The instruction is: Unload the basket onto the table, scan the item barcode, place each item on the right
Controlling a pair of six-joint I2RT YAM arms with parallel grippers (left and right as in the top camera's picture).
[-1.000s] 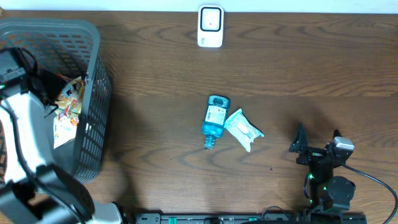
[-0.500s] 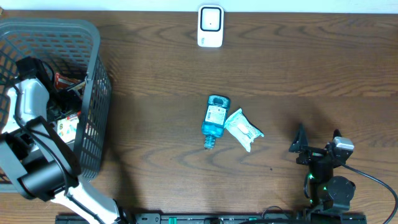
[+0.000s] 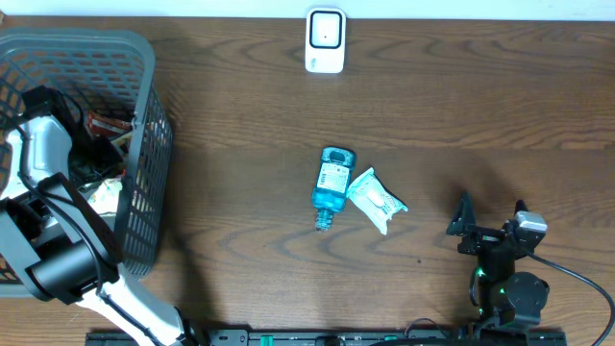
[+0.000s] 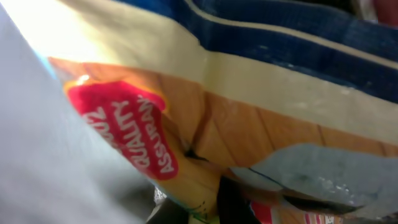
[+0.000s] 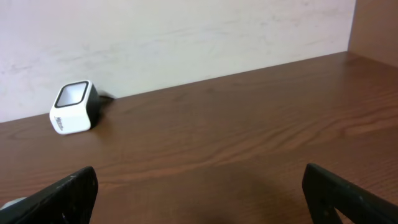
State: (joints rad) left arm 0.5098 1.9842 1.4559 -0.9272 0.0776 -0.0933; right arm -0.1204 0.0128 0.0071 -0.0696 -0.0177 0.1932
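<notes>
Dark brown wood of the table (image 3: 240,115) takes up most of the overhead view. The white barcode scanner (image 3: 325,40) stands at its far edge, close to the pale wall. Far to the left of the scanner, a grey mesh basket (image 3: 154,115) sits at the left edge of the table. The left gripper (image 3: 96,151) is down inside it, beside a reddish packet (image 3: 108,123), and the basket walls close it in on every side. In front of the scanner, about mid-table, a blue bottle (image 3: 332,185) lies on its side and touches a white pouch (image 3: 377,200). Bare wood lies between this pair and the scanner.

The right gripper (image 3: 491,219) hangs near the front edge, to the right of the scanner and well apart from it.

From the left wrist, a snack packet (image 4: 205,118) fills the frame, very close to the lens, with a red badge (image 4: 124,134) and a dark blue band. The jaws are clenched. The fingers are not clear here, but they pinch this packet.

From the right wrist, two black fingertips (image 5: 68,193) stand at the bottom corners, spread wide with nothing between them. The scanner sits far ahead on the left, and only open wood lies before it.
</notes>
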